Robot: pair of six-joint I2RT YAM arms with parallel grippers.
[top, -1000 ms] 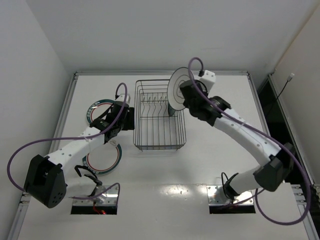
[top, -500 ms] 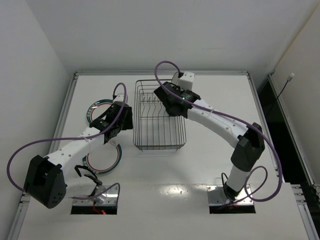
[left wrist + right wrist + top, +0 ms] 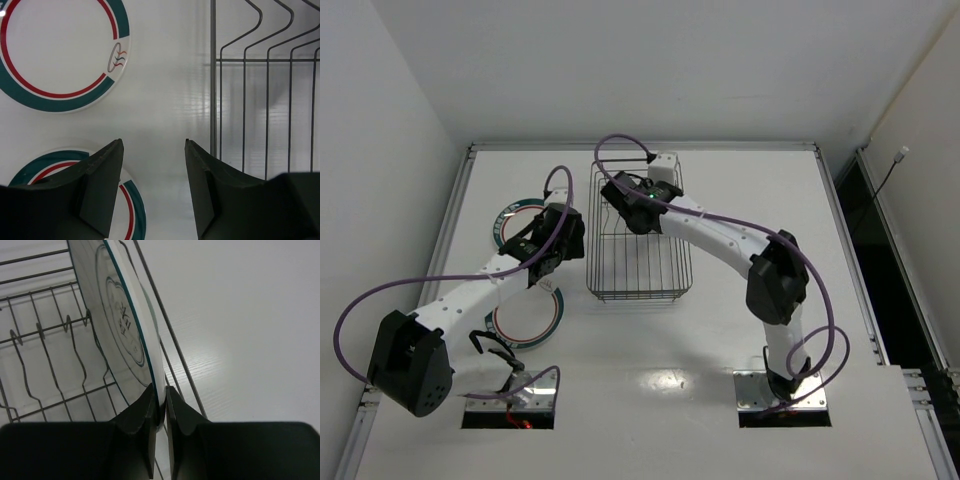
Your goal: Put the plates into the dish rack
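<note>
- Clamping a large white grey-rimmed ceramic plate (image 3: 127, 325) on edge, the right jaws sit inside the dark wire dish rack (image 3: 638, 297) by the bench's (image 3: 770, 180) far edge.
- Left jaws apart above two green-and-red-ringed white plates (image 3: 50, 50) near the left edge.

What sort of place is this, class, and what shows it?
Probably a robotics lab test cell, not a kitchen: a bare white table boxed in by plain walls, left arm and right arm bolted to its edge, only a dish rack and plates as props.
</note>
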